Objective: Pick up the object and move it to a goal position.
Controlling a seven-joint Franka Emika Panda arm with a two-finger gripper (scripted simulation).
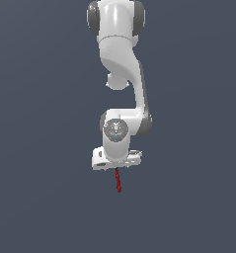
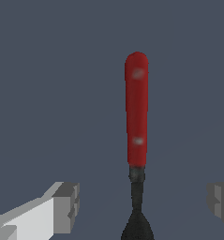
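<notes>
The object is a thin spatula-like tool with a red handle (image 2: 137, 112) and a black neck that widens into a blade. It lies on the dark grey surface. In the exterior view it (image 1: 118, 181) pokes out from under the white hand. My gripper (image 2: 144, 206) is open. One finger (image 2: 66, 206) and the other finger (image 2: 221, 204) stand wide apart on either side of the black blade end, and neither touches the tool. In the exterior view the hand (image 1: 115, 160) hides the fingertips and the tool's tip.
The plain dark grey surface (image 1: 40, 197) surrounds the tool on all sides. The arm's white links (image 1: 122, 59) rise behind the hand in the exterior view. No other objects show.
</notes>
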